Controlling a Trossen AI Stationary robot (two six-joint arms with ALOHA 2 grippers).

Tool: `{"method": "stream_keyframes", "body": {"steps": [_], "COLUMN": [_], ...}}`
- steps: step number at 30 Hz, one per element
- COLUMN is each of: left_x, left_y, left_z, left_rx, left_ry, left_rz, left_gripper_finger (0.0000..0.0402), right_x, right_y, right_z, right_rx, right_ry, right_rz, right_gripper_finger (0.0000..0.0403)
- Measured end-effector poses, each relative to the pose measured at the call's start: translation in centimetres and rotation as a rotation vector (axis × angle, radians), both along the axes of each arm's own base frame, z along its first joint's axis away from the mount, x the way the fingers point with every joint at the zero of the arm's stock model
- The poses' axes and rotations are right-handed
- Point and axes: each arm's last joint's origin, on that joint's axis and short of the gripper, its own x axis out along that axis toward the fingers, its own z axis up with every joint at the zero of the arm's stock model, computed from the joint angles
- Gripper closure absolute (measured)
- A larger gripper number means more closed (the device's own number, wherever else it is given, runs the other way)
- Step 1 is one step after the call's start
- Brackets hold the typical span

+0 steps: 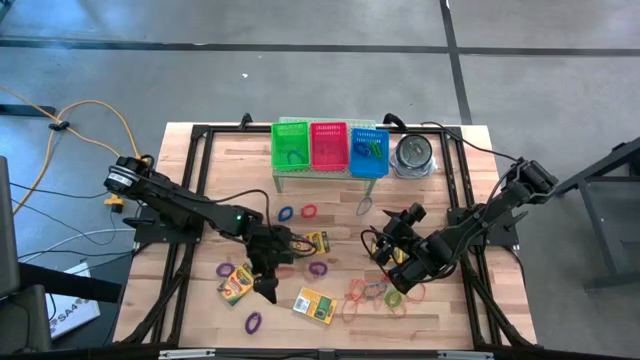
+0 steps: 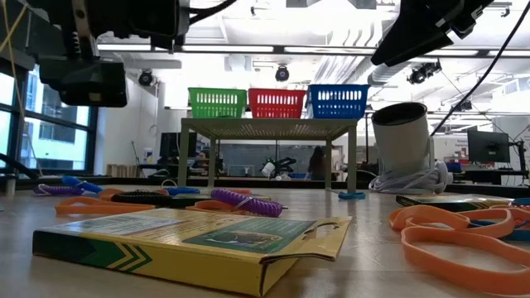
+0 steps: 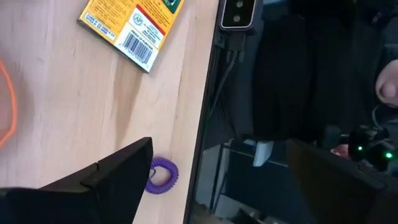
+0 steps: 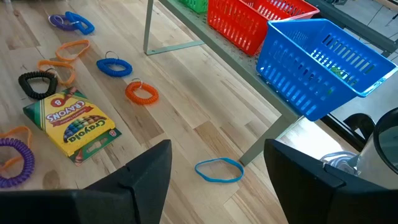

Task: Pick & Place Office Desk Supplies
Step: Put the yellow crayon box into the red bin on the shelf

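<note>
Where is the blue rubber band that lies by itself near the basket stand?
In the high view the blue rubber band lies on the wooden table, just in front of the blue basket at the stand's right end, apart from the other bands.

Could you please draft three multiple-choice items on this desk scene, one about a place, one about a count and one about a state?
1. Where does the blue basket stand?
A. between the green and red baskets
B. beside the red basket, nearest the metal tin
C. on the floor

2. How many baskets are on the raised shelf?
A. two
B. three
C. five

3. How is the right gripper?
A. open, empty
B. shut on a crayon box
C. shut on a band

Answers: 1 B, the high view shows blue at the tin's end. 2 B, the green basket, red and blue. 3 A, its fingers stand apart over bare wood.
</note>
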Motion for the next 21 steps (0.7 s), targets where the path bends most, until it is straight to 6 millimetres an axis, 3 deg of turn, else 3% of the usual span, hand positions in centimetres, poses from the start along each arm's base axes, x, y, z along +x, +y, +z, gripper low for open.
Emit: {"method": "stream_keyframes", "body": {"steps": [4,10,21], "left_x": [-0.1,-1.9,-1.6], "left_y": [0.2,1.6,1.5], "left_z": [-0.2,-1.7,-1.6], "left_rx": [0.036,0.030,0.036], "left_ry": [0.022,0.573,0.476], "left_rz": [0.026,0.329,0.259], "left_gripper_finger": [0.0043,0.0043,0.0043], "right_x": [0.0,0.0,0.0], "right_y": [0.0,0.0,0.0], "right_z": [0.0,0.0,0.0], "right_rx": [0.000,0.002,0.000], "right_ry": [0.000,0.002,0.001], "right_rz": [0.000,0.001,0.000], "right_gripper_finger": [0.0158,0.0158,0.0158]}}
